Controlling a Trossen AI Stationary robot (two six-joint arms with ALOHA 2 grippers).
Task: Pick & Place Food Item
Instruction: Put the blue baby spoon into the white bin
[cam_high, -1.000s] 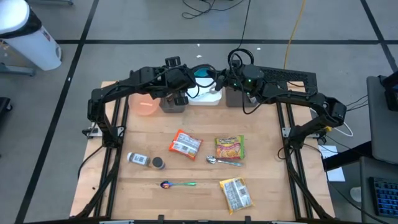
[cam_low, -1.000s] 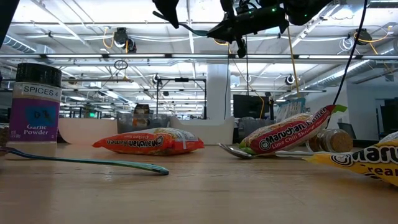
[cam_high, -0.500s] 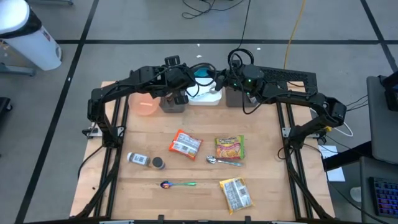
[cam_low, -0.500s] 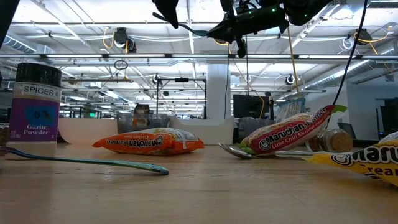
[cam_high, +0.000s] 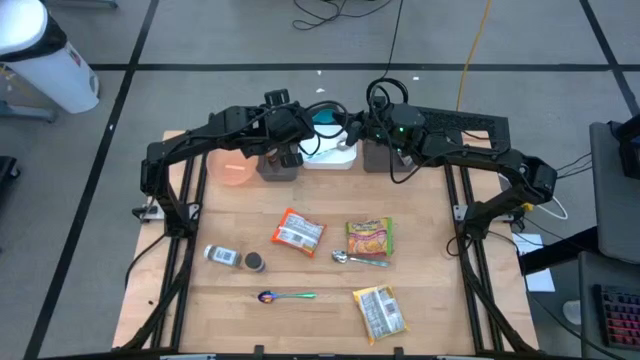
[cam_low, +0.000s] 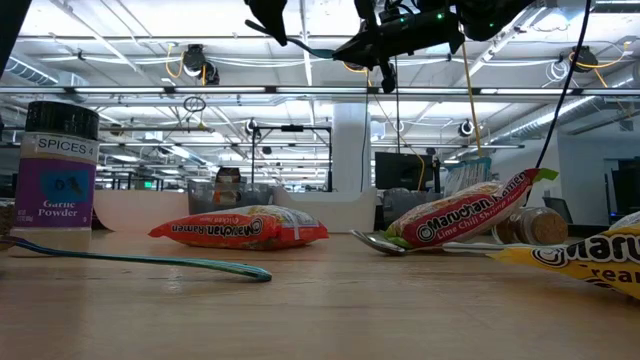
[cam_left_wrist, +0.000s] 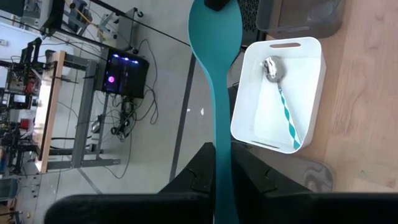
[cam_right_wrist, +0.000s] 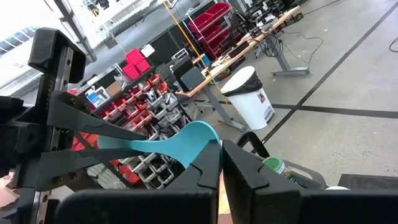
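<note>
High view: the arms stand as they did a second ago, at the upper middle of the frame over the white bin (cam_high: 330, 157). The only change is small. The left tool (cam_high: 297, 140) has drawn its fingers in on the teal spoon (cam_high: 325, 118), so the grip looks to be settling. The food is untouched. The orange packet (cam_high: 298, 231) lies at mid-frame with its long axis running from upper left to lower right. The green packet (cam_high: 369, 238) is just to its right and the third packet (cam_high: 380, 311) is lower down. The right tool (cam_high: 366, 130) is near the spoon's bowl.

Low view: nothing on the desk (cam_low: 320, 310) has shifted. The orange packet (cam_low: 240, 229) lies flat, its length running left to right across the frame.

Left wrist view: the left tool (cam_left_wrist: 222, 158) is clenched on the handle of the teal spoon (cam_left_wrist: 216, 56). The spoon's long axis runs straight up the frame, bowl toward the top edge.

Right wrist view: the right tool (cam_right_wrist: 221, 155) has its fingers pressed together. The bowl of the teal spoon (cam_right_wrist: 186, 144) sits right at their tips, and I cannot tell whether they pinch it.

As I judge it, no food pick has begun.
</note>
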